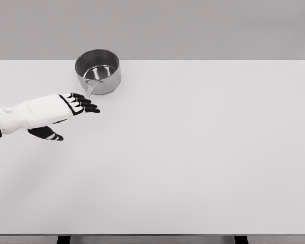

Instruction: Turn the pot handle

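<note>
Head view, only one available.

Table: plain white top, fills most of the frame. Grey backdrop behind.

Pot: shiny steel saucepan, upright, near table's far edge, left of centre. Nothing seen inside apart from reflections. Handle: short, metal, sticks out from the near wall and points toward the robot, slightly to the left.

Left hand: comes in from frame's left edge, white forearm w/ dark fingers. Fingers extended and loosely fanned, pointing right; thumb hangs below, apart from the rest. Holding nothing. Fingertips sit just below the handle's free end, very near it. Can't tell from this angle whether they touch or hover above table level.

Right arm: not visible anywhere.

Step in hand, as I read it: approach, abt to engage the handle. Rotation looks not yet started, though no reference for the target heading.

How to do it well (judgement):
- Contact near the handle's free end, not by the pot wall. More leverage, less force.
- Push sideways, across the handle, so the pot spins on its base instead of sliding.
- Keep the hand low and level. Pressing down on the tip could tilt the pot.
- Go slowly; steel on a smooth top prob. slips easily, so the pot may skate toward the far edge.
- Follow an arc round the pot's centre, otherwise fingers slide off the end.
</note>
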Controlling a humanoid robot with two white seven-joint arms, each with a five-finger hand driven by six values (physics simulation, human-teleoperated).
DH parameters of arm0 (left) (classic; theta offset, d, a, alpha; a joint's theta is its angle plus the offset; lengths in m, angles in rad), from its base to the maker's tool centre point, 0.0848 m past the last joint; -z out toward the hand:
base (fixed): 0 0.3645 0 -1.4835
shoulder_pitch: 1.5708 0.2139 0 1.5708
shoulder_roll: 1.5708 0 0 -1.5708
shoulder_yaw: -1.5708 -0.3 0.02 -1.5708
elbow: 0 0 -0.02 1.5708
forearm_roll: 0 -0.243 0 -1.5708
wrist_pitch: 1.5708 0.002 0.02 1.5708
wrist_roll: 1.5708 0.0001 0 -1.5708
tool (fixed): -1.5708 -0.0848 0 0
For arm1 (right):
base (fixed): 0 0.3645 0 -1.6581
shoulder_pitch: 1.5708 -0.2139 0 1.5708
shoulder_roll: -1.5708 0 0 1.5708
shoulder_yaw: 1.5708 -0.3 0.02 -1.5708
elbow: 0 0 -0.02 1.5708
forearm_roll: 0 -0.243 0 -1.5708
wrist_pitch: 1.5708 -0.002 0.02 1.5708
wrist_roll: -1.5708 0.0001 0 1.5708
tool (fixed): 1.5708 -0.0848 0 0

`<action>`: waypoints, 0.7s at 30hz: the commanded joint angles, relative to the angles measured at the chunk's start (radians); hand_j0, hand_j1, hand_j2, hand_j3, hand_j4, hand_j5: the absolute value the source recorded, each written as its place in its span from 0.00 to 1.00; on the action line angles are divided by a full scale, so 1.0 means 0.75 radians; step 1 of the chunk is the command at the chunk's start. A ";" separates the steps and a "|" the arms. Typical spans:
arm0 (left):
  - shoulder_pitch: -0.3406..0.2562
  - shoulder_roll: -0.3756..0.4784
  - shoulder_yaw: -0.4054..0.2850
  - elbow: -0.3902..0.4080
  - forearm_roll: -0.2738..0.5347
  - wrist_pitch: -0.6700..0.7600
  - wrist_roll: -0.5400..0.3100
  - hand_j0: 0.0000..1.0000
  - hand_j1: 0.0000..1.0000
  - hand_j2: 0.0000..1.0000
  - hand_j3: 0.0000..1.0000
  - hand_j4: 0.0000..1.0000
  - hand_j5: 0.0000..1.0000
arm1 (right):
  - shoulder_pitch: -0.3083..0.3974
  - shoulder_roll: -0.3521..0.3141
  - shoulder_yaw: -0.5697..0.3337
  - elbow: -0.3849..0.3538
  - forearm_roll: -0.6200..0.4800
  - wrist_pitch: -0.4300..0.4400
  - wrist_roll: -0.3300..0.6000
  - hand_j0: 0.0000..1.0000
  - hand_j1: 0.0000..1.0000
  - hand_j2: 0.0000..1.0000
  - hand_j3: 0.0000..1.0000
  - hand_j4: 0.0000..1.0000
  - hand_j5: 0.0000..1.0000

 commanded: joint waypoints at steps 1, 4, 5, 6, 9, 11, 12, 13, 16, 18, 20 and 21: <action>0.000 -0.027 -0.014 -0.003 -0.001 0.004 -0.001 1.00 1.00 1.00 1.00 1.00 1.00 | 0.000 0.000 0.000 0.000 -0.002 -0.002 0.001 1.00 1.00 1.00 1.00 1.00 1.00; -0.031 -0.029 -0.014 0.001 -0.001 0.010 -0.003 1.00 1.00 1.00 1.00 1.00 1.00 | 0.010 0.000 0.002 -0.004 0.001 0.002 -0.003 1.00 1.00 1.00 1.00 1.00 1.00; -0.057 -0.035 -0.012 0.028 0.001 0.012 -0.005 1.00 1.00 1.00 1.00 1.00 1.00 | 0.008 0.000 0.002 -0.002 0.001 0.002 -0.003 1.00 1.00 1.00 1.00 1.00 1.00; -0.110 -0.084 -0.014 0.073 0.001 0.018 -0.029 1.00 1.00 1.00 1.00 1.00 1.00 | 0.010 0.000 0.002 0.000 0.001 0.002 -0.003 1.00 1.00 1.00 1.00 1.00 1.00; -0.278 -0.268 -0.018 0.302 -0.001 0.045 -0.036 1.00 1.00 1.00 1.00 1.00 1.00 | 0.010 0.000 0.002 -0.002 0.001 0.002 -0.003 1.00 1.00 1.00 1.00 1.00 1.00; -0.425 -0.337 -0.100 0.476 -0.001 0.053 -0.036 1.00 1.00 1.00 1.00 1.00 1.00 | 0.010 0.000 0.002 -0.002 0.001 0.004 -0.003 1.00 1.00 1.00 1.00 1.00 1.00; -0.487 -0.368 -0.145 0.547 -0.001 0.063 -0.036 1.00 1.00 1.00 1.00 1.00 1.00 | 0.010 0.000 0.002 -0.002 0.001 0.002 -0.003 1.00 1.00 1.00 1.00 1.00 1.00; -0.507 -0.405 -0.151 0.588 -0.001 0.068 -0.036 1.00 1.00 1.00 1.00 1.00 1.00 | 0.010 0.000 0.002 -0.002 0.001 0.002 -0.003 1.00 1.00 1.00 1.00 1.00 1.00; -0.581 -0.481 -0.270 0.607 0.005 0.151 -0.036 1.00 1.00 1.00 1.00 1.00 1.00 | 0.010 0.000 0.002 -0.002 0.001 0.002 -0.003 1.00 1.00 1.00 1.00 1.00 1.00; -0.646 -0.485 -0.362 0.611 0.038 0.217 -0.036 1.00 1.00 1.00 1.00 1.00 1.00 | 0.010 0.000 0.002 -0.002 0.001 0.004 -0.003 1.00 1.00 1.00 1.00 1.00 1.00; -0.650 -0.487 -0.382 0.717 0.063 0.176 -0.036 1.00 1.00 1.00 1.00 1.00 1.00 | 0.010 0.000 0.002 -0.002 0.001 0.004 -0.003 1.00 1.00 1.00 1.00 1.00 1.00; -0.661 -0.526 -0.382 0.746 0.060 0.180 -0.036 1.00 1.00 1.00 1.00 1.00 1.00 | 0.010 0.000 0.002 -0.002 0.001 0.004 -0.003 1.00 1.00 1.00 1.00 1.00 1.00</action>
